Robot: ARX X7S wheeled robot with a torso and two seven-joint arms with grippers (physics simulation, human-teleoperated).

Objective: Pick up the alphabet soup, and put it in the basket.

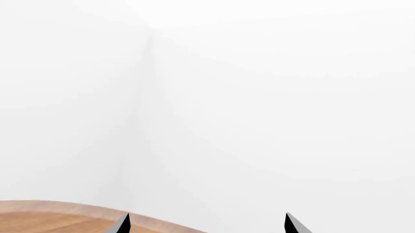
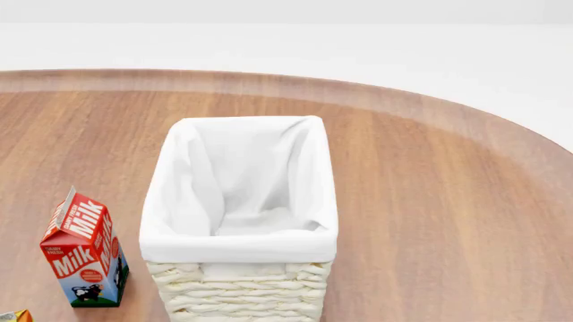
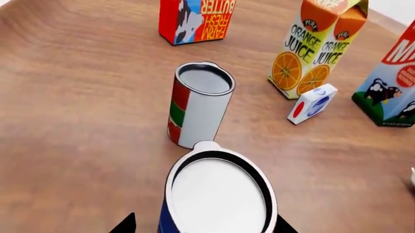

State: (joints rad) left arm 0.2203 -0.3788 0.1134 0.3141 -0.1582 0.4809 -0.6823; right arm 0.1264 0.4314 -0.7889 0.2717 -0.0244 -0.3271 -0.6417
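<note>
The alphabet soup (image 3: 217, 194), a blue-labelled can with a pale top, stands upright right under the right wrist camera. My right gripper (image 3: 206, 225) is open, with one dark fingertip on each side of the can and a small gap on at least one side. The cream wicker basket (image 2: 240, 241) with a white cloth lining stands at the middle of the head view, and nothing shows inside it. My left gripper (image 1: 206, 224) is open and empty, over the edge of the wooden table (image 1: 45, 218), facing a white wall. Neither gripper shows in the head view.
A red and green labelled can (image 3: 201, 104) stands just beyond the soup. Behind it are a butter carton (image 3: 194, 17), an orange juice carton (image 3: 318, 43), a small white box (image 3: 313, 103) and a milk carton (image 3: 392, 82). The milk carton (image 2: 85, 251) stands left of the basket.
</note>
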